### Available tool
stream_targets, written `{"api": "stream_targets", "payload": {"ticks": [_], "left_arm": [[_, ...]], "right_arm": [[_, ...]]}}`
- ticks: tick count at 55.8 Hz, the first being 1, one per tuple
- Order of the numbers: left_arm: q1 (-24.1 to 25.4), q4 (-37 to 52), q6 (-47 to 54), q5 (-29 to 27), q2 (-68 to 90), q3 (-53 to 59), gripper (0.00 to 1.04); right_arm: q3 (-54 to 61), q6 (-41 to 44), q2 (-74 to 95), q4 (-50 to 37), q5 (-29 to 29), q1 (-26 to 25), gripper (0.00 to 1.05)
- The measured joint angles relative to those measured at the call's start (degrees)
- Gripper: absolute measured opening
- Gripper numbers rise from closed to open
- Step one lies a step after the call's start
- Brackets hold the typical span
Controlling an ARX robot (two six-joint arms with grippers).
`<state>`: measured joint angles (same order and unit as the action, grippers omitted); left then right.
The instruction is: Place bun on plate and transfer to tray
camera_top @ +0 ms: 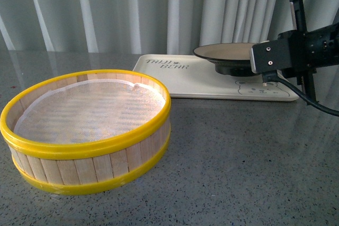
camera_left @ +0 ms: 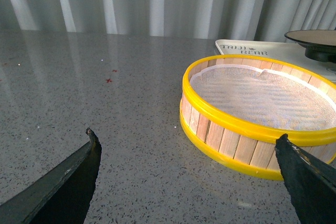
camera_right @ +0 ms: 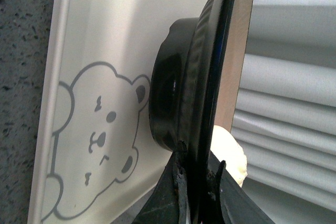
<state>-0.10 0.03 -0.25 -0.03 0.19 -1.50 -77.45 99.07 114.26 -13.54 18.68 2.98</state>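
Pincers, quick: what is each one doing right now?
Left pincer: open, holding nothing.
Right pincer: closed on the rim of the plate, with the bun on it.

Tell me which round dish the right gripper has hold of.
The black-rimmed plate at the tray; the yellow-rimmed wooden steamer stands apart, ungripped.

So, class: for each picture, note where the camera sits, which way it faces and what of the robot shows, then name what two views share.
Front view: on the robot's body, facing forward over the steamer to the tray; the right arm shows.
Left wrist view: on the left arm, looking past the open left gripper at the steamer.
Right wrist view: on the right arm, close along the plate clamped in the right gripper, bun beyond.
Shared: front and left wrist show steamer, tray, plate.
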Motion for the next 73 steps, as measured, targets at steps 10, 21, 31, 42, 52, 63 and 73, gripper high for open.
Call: {"api": "stream_targets", "payload": {"ticks": [10, 21, 31, 42, 52, 63, 73], "left_arm": [[0.0, 0.0, 0.0, 0.0, 0.0, 0.0, 0.98], [0.0, 0.0, 0.0, 0.0, 0.0, 0.0, 0.98], [0.0, 0.0, 0.0, 0.0, 0.0, 0.0, 0.98], [0.0, 0.0, 0.0, 0.0, 0.0, 0.0, 0.98], [0.0, 0.0, 0.0, 0.0, 0.0, 0.0, 0.98], [0.0, 0.0, 0.0, 0.0, 0.0, 0.0, 0.98], [0.0, 0.0, 0.0, 0.0, 0.0, 0.0, 0.98]], "right_arm": [[-6.12, -0.42, 5.2, 0.83, -0.57, 2.01, 0.02], [-9.49, -1.33, 8.59, 1.09, -0.72, 3.8, 0.02], [-11.19, -2.51, 10.25, 0.46, -1.68, 4.96, 0.02], [-11.19, -5.11, 10.8, -0.22, -3.85, 5.86, 0.06], [-8.44, -8.83, 9.2, 0.33, -4.87, 6.84, 0.32], [-5.53, -15.23, 4.28, 2.78, -9.33, 8.41, 0.61], [-2.69, -32.96, -8.28, 7.91, -16.52, 11.1, 0.94]]}}
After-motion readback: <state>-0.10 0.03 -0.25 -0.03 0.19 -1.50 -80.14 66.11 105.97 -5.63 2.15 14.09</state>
